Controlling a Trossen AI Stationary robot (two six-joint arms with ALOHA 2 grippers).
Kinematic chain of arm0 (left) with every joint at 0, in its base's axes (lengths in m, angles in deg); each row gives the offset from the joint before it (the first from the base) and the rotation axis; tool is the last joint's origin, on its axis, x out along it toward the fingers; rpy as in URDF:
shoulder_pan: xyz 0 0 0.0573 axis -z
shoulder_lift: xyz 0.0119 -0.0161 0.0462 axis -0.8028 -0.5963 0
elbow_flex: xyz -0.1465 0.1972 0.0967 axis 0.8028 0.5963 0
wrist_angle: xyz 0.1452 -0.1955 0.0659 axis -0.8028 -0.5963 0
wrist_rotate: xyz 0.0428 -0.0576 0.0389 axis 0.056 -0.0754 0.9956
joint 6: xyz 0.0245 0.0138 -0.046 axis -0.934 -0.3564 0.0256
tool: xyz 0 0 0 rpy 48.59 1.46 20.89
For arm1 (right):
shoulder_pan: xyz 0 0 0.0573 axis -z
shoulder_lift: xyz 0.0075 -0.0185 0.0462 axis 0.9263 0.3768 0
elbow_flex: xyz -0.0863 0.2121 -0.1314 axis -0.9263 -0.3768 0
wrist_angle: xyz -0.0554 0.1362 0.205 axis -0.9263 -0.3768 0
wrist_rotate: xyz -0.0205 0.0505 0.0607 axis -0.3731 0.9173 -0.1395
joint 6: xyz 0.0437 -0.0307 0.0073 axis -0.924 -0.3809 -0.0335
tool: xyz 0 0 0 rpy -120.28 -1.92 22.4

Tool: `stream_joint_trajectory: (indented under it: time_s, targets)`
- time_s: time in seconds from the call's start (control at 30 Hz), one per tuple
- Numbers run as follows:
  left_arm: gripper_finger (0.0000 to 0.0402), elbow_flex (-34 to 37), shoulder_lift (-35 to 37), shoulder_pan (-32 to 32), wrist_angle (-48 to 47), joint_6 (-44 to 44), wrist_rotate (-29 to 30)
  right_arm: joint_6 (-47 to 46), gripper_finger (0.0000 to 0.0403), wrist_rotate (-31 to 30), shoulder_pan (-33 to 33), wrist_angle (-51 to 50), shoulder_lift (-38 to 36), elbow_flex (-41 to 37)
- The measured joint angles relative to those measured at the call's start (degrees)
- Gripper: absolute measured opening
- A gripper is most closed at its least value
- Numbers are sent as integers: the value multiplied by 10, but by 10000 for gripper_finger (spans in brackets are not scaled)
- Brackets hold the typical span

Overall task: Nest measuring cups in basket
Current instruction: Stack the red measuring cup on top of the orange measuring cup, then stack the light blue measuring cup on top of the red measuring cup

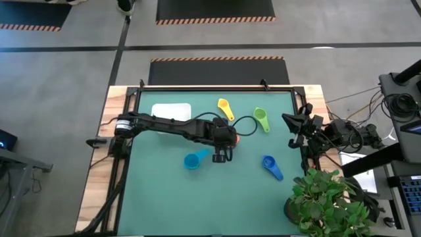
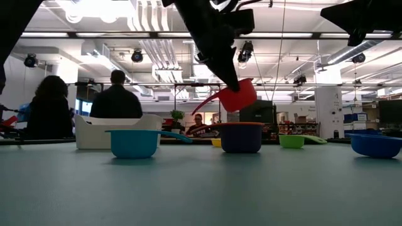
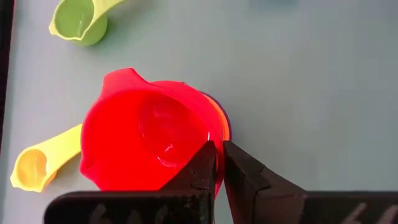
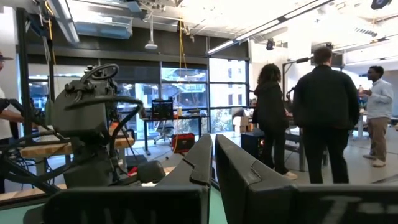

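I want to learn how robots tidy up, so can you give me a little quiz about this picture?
1. Which cup does the left gripper hold? A) green B) red cup C) yellow
2. True or false: the dark blue cup sits on the green mat, outside the basket.
3. Fill in: the red cup hangs tilted over a purple cup that has an ____ cup nested inside.

Key: 1 B. 2 true. 3 orange; the orange cup peeks out beside the red one in the left wrist view.
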Motion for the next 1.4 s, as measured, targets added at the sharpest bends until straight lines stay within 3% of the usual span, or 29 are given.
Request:
stream_joint_trajectory:
  time_s: [0.93, 1.4]
  targets:
    - [11, 37, -10, -1, 41, 6, -1, 0, 9, 0, 0, 0, 0, 0]
    - [80, 37, -21, -1, 44, 0, -1, 2, 9, -1, 0, -3, 0, 1]
